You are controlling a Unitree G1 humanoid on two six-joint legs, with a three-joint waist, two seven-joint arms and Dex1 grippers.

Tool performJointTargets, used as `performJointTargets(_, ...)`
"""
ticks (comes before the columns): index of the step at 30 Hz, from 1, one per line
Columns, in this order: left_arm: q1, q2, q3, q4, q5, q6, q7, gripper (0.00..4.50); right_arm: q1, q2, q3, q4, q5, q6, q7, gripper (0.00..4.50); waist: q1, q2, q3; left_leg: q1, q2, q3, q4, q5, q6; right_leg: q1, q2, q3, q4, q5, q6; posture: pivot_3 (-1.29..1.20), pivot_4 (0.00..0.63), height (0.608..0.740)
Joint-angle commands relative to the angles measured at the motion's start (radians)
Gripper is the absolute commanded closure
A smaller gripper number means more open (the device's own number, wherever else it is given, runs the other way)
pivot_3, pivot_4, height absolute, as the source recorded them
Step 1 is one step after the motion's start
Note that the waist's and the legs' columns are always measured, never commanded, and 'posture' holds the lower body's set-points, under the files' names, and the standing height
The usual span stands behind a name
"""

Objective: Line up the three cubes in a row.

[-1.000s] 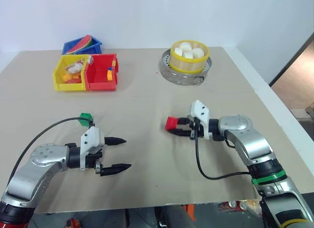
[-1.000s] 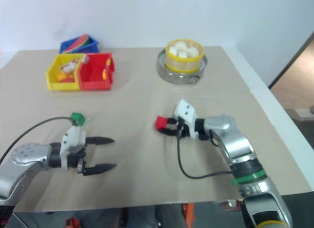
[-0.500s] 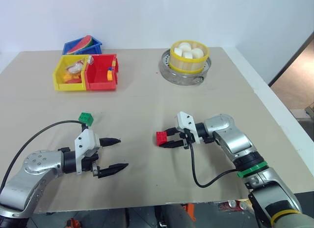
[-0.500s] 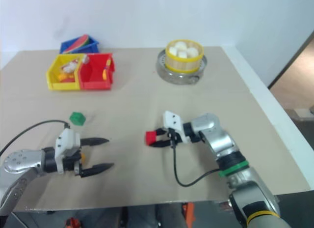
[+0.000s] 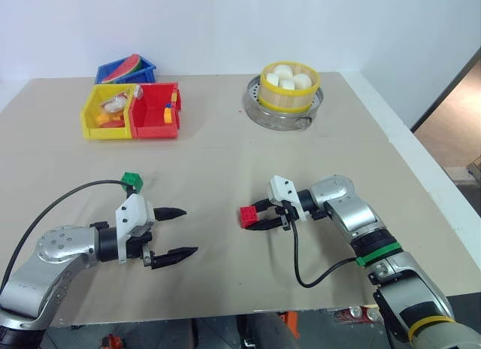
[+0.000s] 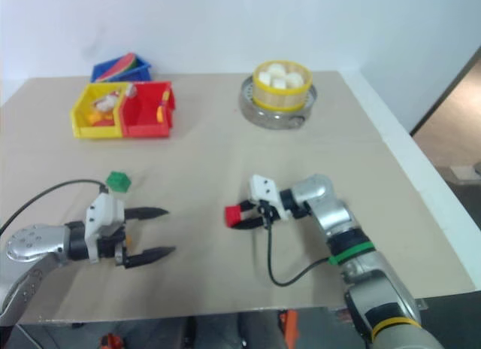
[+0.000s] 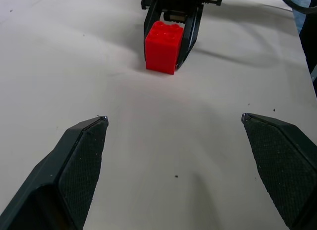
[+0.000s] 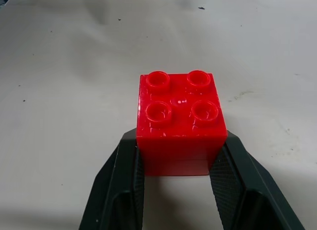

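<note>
My right gripper (image 5: 255, 216) is shut on the red cube (image 5: 247, 216), a studded block, near the middle of the table. The cube sits at or just above the tabletop, studs up, with a finger (image 8: 124, 185) on each side of the red cube (image 8: 179, 116). The green cube (image 5: 132, 182) stands on the table to the left, just behind my left gripper (image 5: 188, 231). That gripper is open and holds nothing. It points toward the red cube (image 7: 164, 39), with a wide stretch of bare table between them.
At the back left stand a yellow bin (image 5: 93, 125), a red bin (image 5: 154, 128) and a blue bin (image 5: 113, 72) with small toy pieces. A yellow steamer basket (image 5: 291, 95) of white buns sits on a metal tray (image 5: 282, 117) at the back. The table's edge (image 5: 421, 176) runs along the right.
My right gripper has carried the red cube left and down toward the table, and the wrist has turned. The left gripper has stayed where it was, open.
</note>
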Motion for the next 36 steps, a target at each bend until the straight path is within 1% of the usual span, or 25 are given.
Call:
performJointTargets(1, -0.016, 0.006, 0.002, -0.019, -0.006, 0.004, 0.006, 0.00, -0.029, -0.004, -0.023, 0.011, 0.000, -0.004, 0.014, 1.97, 0.000, 0.000, 0.000, 0.000, 0.000, 0.000, 0.000, 0.000, 0.000, 0.000, 0.000, 0.000, 0.000, 0.000, 0.000, 0.00, 0.150, 0.740)
performJointTargets(3, -0.021, -0.002, 0.011, -0.018, -0.014, 0.011, 0.020, 0.00, -0.031, -0.001, -0.036, 0.009, 0.007, -0.019, 0.009, 1.25, 0.000, 0.000, 0.000, 0.000, 0.000, 0.000, 0.000, 0.000, 0.000, 0.000, 0.000, 0.000, 0.000, 0.000, 0.000, 0.00, 0.150, 0.740)
performJointTargets(5, -0.032, -0.009, 0.037, -0.015, -0.028, 0.029, 0.048, 0.00, -0.032, 0.003, -0.062, -0.025, 0.042, 0.013, 0.008, 0.51, 0.000, 0.000, 0.000, 0.000, 0.000, 0.000, 0.000, 0.000, 0.000, 0.000, 0.000, 0.000, 0.000, 0.000, 0.000, 0.00, 0.150, 0.740)
performJointTargets(6, -0.038, -0.007, 0.053, -0.012, -0.033, 0.038, 0.062, 0.00, -0.032, 0.004, -0.075, -0.047, 0.059, 0.029, 0.003, 0.23, 0.000, 0.000, 0.000, 0.000, 0.000, 0.000, 0.000, 0.000, 0.000, 0.000, 0.000, 0.000, 0.000, 0.000, 0.000, 0.00, 0.150, 0.740)
performJointTargets(7, -0.045, -0.005, 0.068, -0.008, -0.038, 0.044, 0.074, 0.00, -0.033, 0.002, -0.086, -0.069, 0.073, 0.053, 0.000, 0.03, 0.000, 0.000, 0.000, 0.000, 0.000, 0.000, 0.000, 0.000, 0.000, 0.000, 0.000, 0.000, 0.000, 0.000, 0.000, 0.00, 0.150, 0.740)
performJointTargets(12, -0.114, 0.000, 0.189, 0.042, -0.044, 0.131, 0.228, 0.00, -0.009, -0.037, -0.141, -0.239, 0.136, 0.188, -0.028, 0.03, 0.001, 0.000, 0.000, 0.000, 0.001, -0.001, 0.000, 0.000, 0.000, 0.000, 0.000, -0.001, 0.000, 0.000, 0.000, 0.00, 0.150, 0.740)
performJointTargets(16, -0.163, -0.027, 0.260, 0.063, -0.012, 0.238, 0.424, 0.00, 0.028, -0.046, -0.181, -0.352, 0.172, 0.241, -0.085, 0.03, 0.000, 0.000, 0.000, 0.000, 0.001, -0.002, 0.000, 0.000, 0.000, 0.000, 0.000, -0.002, 0.000, 0.000, 0.000, 0.00, 0.150, 0.740)
performJointTargets(19, -0.177, -0.079, 0.268, 0.057, 0.012, 0.284, 0.551, 0.00, 0.048, -0.046, -0.192, -0.386, 0.168, 0.236, -0.120, 0.03, 0.001, 0.000, 0.000, -0.001, 0.001, -0.001, 0.000, 0.000, 0.000, 0.000, -0.001, -0.001, 0.000, 0.000, 0.000, 0.00, 0.150, 0.740)
performJointTargets(23, -0.217, -0.112, 0.245, 0.074, 0.066, 0.350, 0.673, 0.00, 0.065, -0.058, -0.185, -0.407, 0.155, 0.218, -0.141, 0.03, 0.002, 0.000, 0.000, -0.001, 0.000, -0.001, 0.000, 0.000, 0.000, 0.000, -0.001, -0.001, 0.000, 0.000, 0.000, 0.00, 0.150, 0.740)
performJointTargets(31, -0.289, -0.160, 0.221, 0.113, 0.070, 0.498, 0.768, 0.00, 0.061, -0.058, -0.191, -0.395, 0.151, 0.161, -0.162, 0.03, 0.001, 0.000, 0.000, -0.001, -0.001, -0.001, 0.001, 0.001, -0.001, 0.000, -0.001, 0.000, 0.000, 0.001, 0.001, 0.00, 0.150, 0.740)
performJointTargets(36, -0.308, -0.151, 0.203, 0.126, 0.077, 0.559, 0.775, 0.00, 0.045, -0.054, -0.205, -0.389, 0.182, 0.161, -0.160, 0.03, 0.002, 0.000, 0.000, -0.001, -0.001, -0.002, 0.001, 0.001, -0.002, 0.000, -0.001, -0.001, 0.000, 0.001, 0.001, 0.00, 0.150, 0.740)
